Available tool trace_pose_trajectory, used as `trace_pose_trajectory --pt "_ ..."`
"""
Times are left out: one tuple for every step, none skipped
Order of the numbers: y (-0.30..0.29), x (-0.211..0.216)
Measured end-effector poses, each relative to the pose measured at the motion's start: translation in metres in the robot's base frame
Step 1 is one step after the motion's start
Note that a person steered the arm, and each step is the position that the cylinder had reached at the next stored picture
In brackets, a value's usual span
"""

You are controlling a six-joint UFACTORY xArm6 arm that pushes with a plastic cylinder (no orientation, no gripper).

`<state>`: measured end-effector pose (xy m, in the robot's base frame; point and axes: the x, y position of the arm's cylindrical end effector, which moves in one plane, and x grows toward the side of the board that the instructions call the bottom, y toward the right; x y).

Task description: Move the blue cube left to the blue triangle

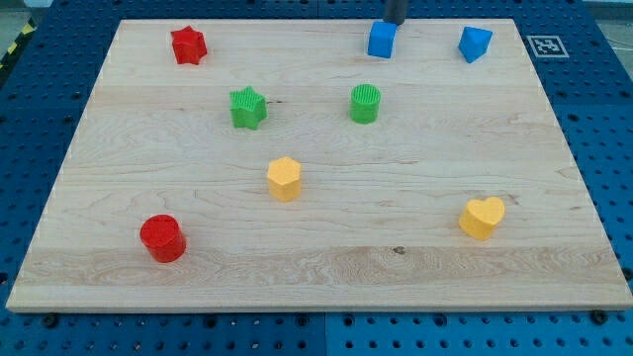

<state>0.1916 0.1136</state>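
Observation:
The blue cube [382, 40] sits near the top edge of the wooden board, right of centre. The blue triangle [475, 44] lies to its right, near the top right corner, with a gap between them. The dark rod comes down at the view's top, and my tip [394, 23] is just behind the blue cube's top right side, touching or nearly touching it.
A red star [188, 44] lies at the top left. A green star [248, 107] and a green cylinder [365, 103] lie mid-board. A yellow hexagon [284, 179], a yellow heart [482, 218] and a red cylinder [162, 238] lie lower down. The board's top edge [297, 20] is close behind the blue blocks.

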Motion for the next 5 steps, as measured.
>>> trace_pose_trajectory --pt "-0.006 0.015" --pt "-0.018 0.016" --pt "-0.041 0.015" --pt "-0.055 0.012" --pt "-0.054 0.028"
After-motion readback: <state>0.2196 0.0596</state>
